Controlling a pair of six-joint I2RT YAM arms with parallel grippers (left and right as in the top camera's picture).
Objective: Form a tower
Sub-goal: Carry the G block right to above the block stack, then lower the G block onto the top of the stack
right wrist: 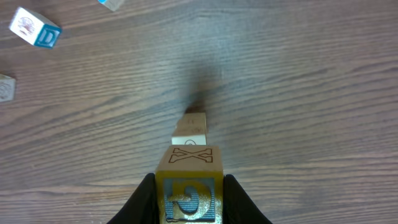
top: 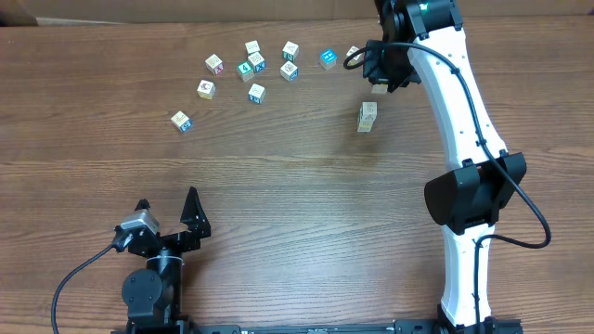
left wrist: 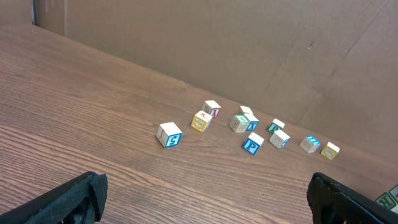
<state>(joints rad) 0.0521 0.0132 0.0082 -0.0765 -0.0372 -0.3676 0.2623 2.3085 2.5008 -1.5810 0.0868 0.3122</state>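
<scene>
At one o'clock on counter (top: 278, 176): right jaws clamp cube (right wrist: 188, 186) near tower (right wrist: 190, 127), apparently aligning to stack; left jaws wide, empty.

We're looking at a robotics lab bench here: a left arm (top: 153, 269) and a right arm (top: 464, 111) stand at one edge of a wood-grain table (top: 278, 186), black cable (top: 56, 301) trailing, toy cubes (top: 257, 93) scattered, plain brown cardboard (left wrist: 249, 50) behind.
</scene>
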